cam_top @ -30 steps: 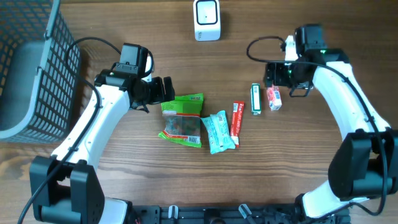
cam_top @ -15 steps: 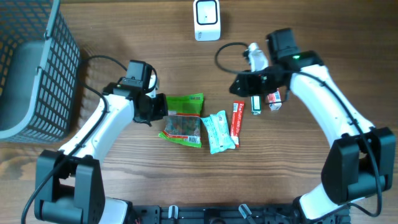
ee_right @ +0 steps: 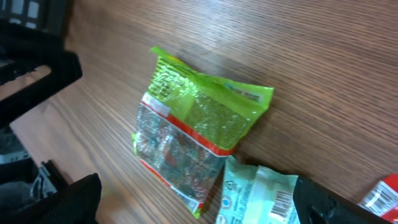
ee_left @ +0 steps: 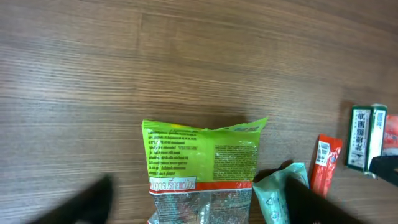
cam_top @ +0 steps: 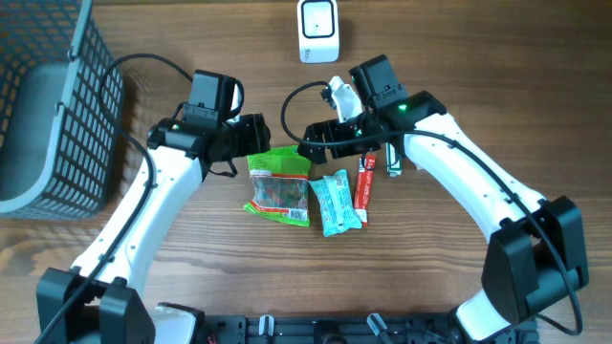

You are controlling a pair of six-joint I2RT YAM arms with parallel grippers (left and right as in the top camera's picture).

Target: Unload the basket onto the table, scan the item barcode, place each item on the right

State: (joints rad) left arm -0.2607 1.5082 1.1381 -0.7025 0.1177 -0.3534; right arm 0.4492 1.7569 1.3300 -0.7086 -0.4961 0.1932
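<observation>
Near the middle of the table (cam_top: 459, 57), the left tool (cam_top: 253, 137) and right tool (cam_top: 316, 143) are hovering, both spread apart and empty, beside the green snack bag (cam_top: 279, 182) lying flat, so pickup is seemingly pending, calling for an edge grip before presenting it to the white scanner (cam_top: 317, 31).

The table (cam_top: 535, 48) is matt brown wood with fine straight grain. The green snack bag (ee_left: 202, 155) is glossy plastic film, clear and crinkled lower down. The teal packet (cam_top: 337, 203) is creased, shiny film; the red stick packet (cam_top: 364, 184) is smooth and glossy. The barcode scanner (cam_top: 317, 29) is smooth white plastic. The basket (cam_top: 91, 105) is dark open mesh.
</observation>
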